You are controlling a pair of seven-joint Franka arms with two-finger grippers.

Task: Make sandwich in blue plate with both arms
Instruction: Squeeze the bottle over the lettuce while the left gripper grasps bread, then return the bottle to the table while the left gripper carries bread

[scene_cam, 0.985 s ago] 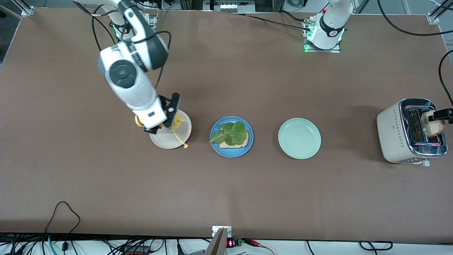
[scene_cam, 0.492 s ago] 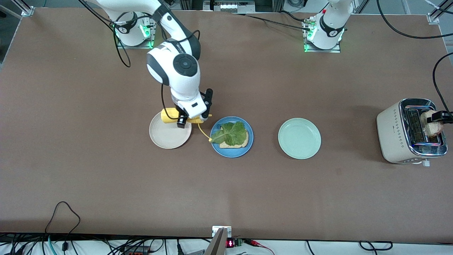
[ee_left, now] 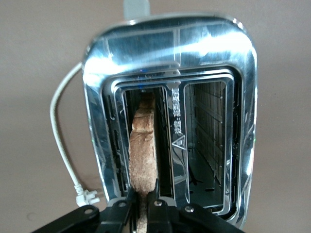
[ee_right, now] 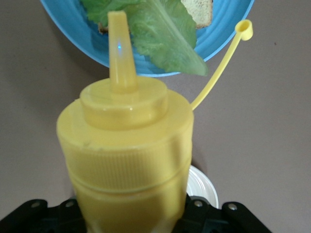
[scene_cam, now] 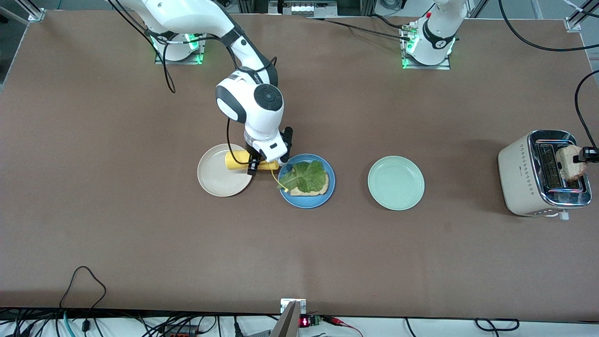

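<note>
The blue plate (scene_cam: 305,202) holds one toasted bread slice (scene_cam: 323,188) under a green lettuce leaf (scene_cam: 306,175). My right gripper (scene_cam: 267,162) is shut on a yellow squeeze bottle (scene_cam: 239,161) that lies level over the gap between the cream plate and the blue plate. In the right wrist view the bottle (ee_right: 126,145) points its nozzle (ee_right: 119,48) at the blue plate's (ee_right: 228,34) rim and the lettuce (ee_right: 160,34); its cap (ee_right: 244,29) hangs off on a tether. My left gripper (scene_cam: 581,157) is shut on a second bread slice (ee_left: 143,150) standing in a toaster slot.
A cream plate (scene_cam: 217,182) sits beside the blue plate toward the right arm's end. A mint-green plate (scene_cam: 396,183) sits toward the left arm's end. The toaster (scene_cam: 522,180) stands at the left arm's end of the table, its white cord (ee_left: 60,145) trailing beside it.
My right arm swung the yellow bottle from over the cream plate toward the blue plate, turning it level. My left gripper closed on the bread slice in the toaster.
</note>
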